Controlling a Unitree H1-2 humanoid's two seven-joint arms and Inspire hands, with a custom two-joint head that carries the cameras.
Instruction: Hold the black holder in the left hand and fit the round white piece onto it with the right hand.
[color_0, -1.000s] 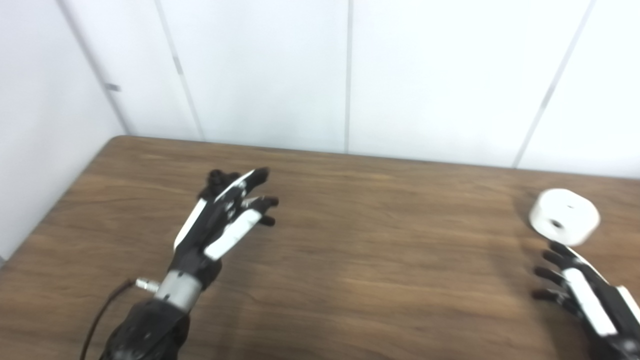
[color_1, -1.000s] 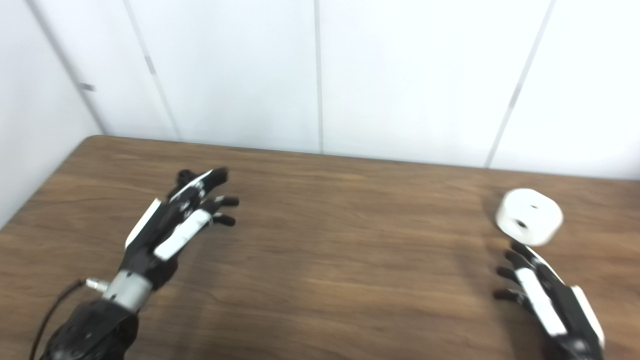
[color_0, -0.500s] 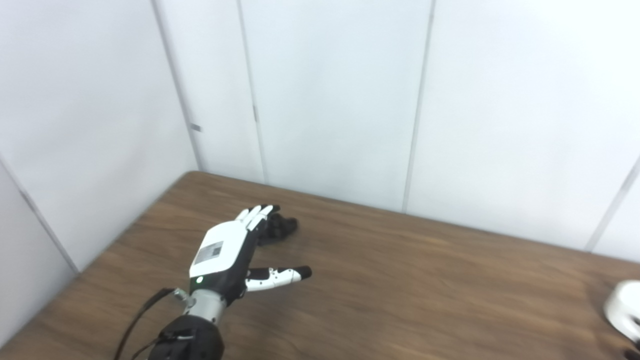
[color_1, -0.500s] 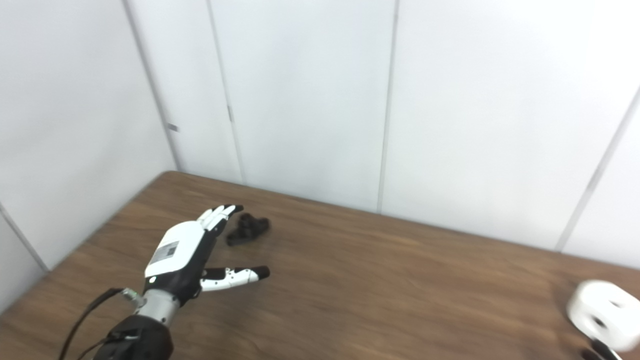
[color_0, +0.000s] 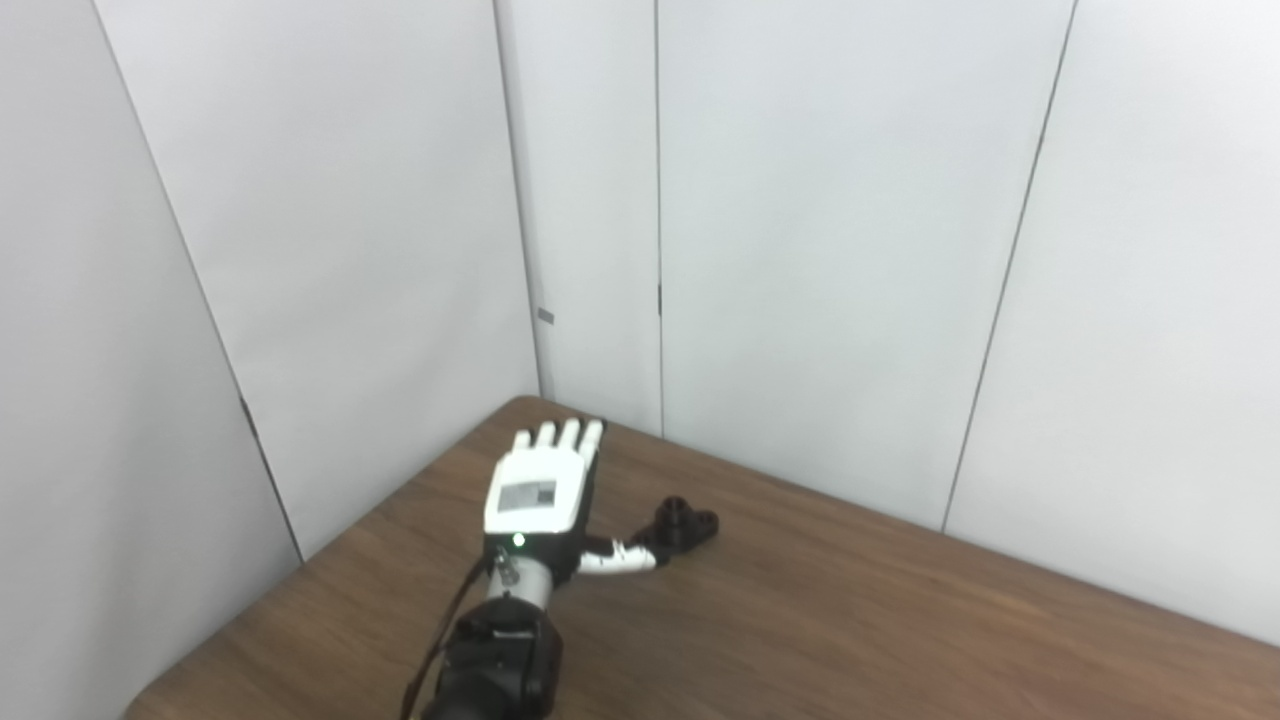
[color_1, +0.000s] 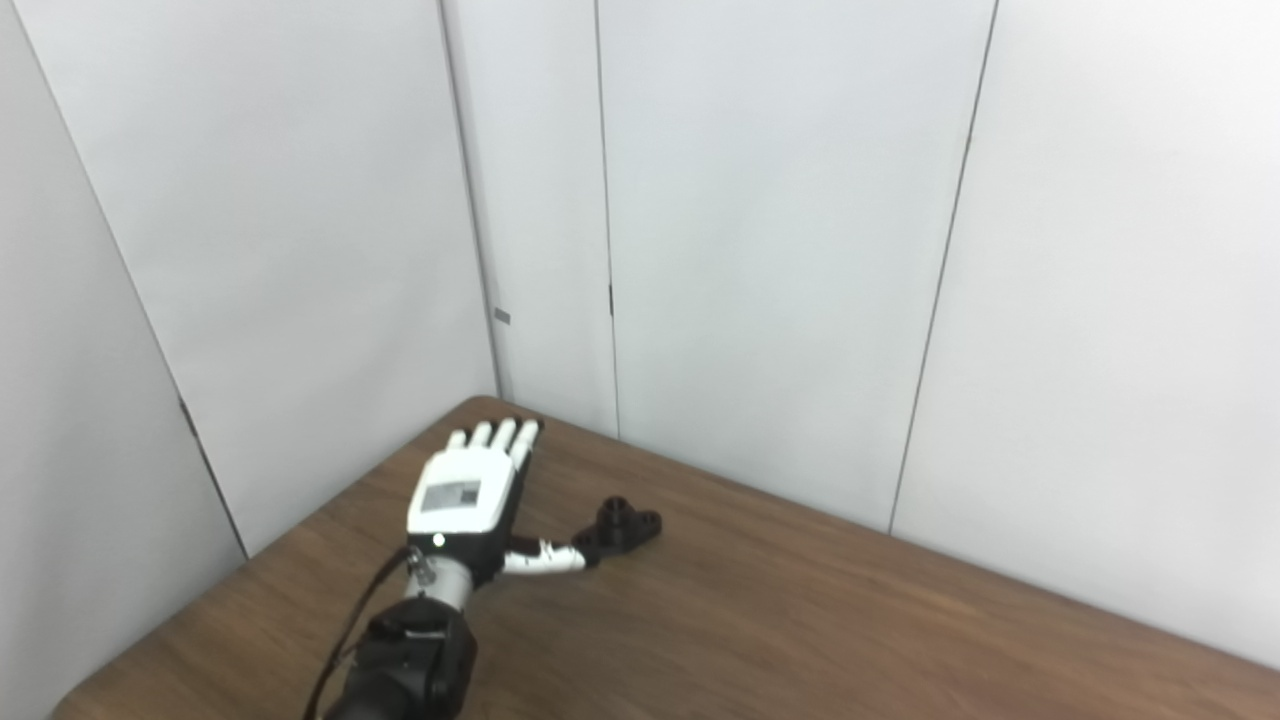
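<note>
The small black holder (color_0: 686, 524) lies on the brown table (color_0: 850, 630) near its far left corner. My left hand (color_0: 540, 492) lies flat, palm down and open, just left of the holder (color_1: 628, 524), fingers pointing at the wall. Its thumb reaches out to the right, and the thumb tip comes up against the holder's near side. Nothing is held in the hand. Neither the round white piece nor my right hand is in view.
White wall panels (color_0: 800, 250) close off the table's far edge and left side, meeting in a corner behind my left hand. The table's left edge (color_0: 300, 570) runs close beside the arm.
The camera has swung up and to the left, so the white piece and right hand dropped out of view. My left hand turned palm down and moved left of the holder.
</note>
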